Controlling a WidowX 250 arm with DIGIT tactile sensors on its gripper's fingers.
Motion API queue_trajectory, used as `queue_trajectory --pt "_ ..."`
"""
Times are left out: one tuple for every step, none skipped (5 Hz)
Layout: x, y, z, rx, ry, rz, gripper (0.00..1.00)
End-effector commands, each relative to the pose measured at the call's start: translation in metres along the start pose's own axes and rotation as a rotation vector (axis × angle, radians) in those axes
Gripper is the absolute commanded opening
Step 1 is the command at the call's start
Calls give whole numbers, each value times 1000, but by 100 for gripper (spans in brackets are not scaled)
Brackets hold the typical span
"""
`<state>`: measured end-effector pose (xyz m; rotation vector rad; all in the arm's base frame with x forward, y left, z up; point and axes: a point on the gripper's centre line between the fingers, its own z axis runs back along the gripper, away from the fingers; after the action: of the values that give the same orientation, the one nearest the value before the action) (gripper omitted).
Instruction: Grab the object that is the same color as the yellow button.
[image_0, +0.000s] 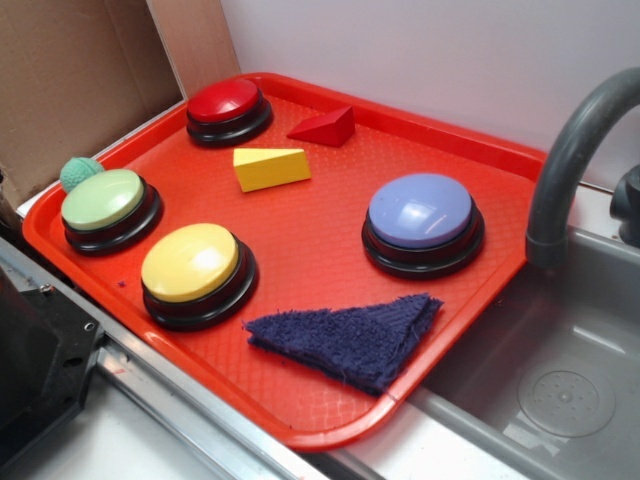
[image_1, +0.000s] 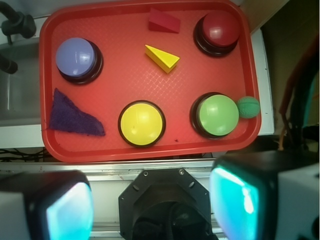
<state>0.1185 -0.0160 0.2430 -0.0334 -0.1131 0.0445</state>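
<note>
A small yellow wedge block (image_0: 271, 168) lies on the red tray (image_0: 330, 270) between the red button and the blue button; the wrist view shows it too (image_1: 162, 58). The yellow button (image_0: 194, 268) on its black base sits near the tray's front left, and shows in the wrist view (image_1: 142, 123). My gripper (image_1: 150, 207) is high above and behind the tray's near edge. Its jaws stand wide apart with nothing between them. The gripper does not show in the exterior view.
A red button (image_0: 227, 108), a red wedge (image_0: 324, 127), a blue button (image_0: 422, 220), a pale green button (image_0: 108, 207) and a dark blue cloth (image_0: 350, 338) lie on the tray. A teal ball (image_0: 79, 172) sits at its left rim. A grey sink (image_0: 560, 390) with faucet (image_0: 570, 150) is right.
</note>
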Motion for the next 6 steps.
queue_trajectory --pt "0 0 0 0 0 0 100" --pt "23 5 0 -21 -9 54 100" --pt "57 13 -4 -18 16 98 100" --pt "97 25 -19 6 27 66 100" --pt "130 42 -58 5 58 -72 100" --pt "149 63 -103 82 113 -149 100"
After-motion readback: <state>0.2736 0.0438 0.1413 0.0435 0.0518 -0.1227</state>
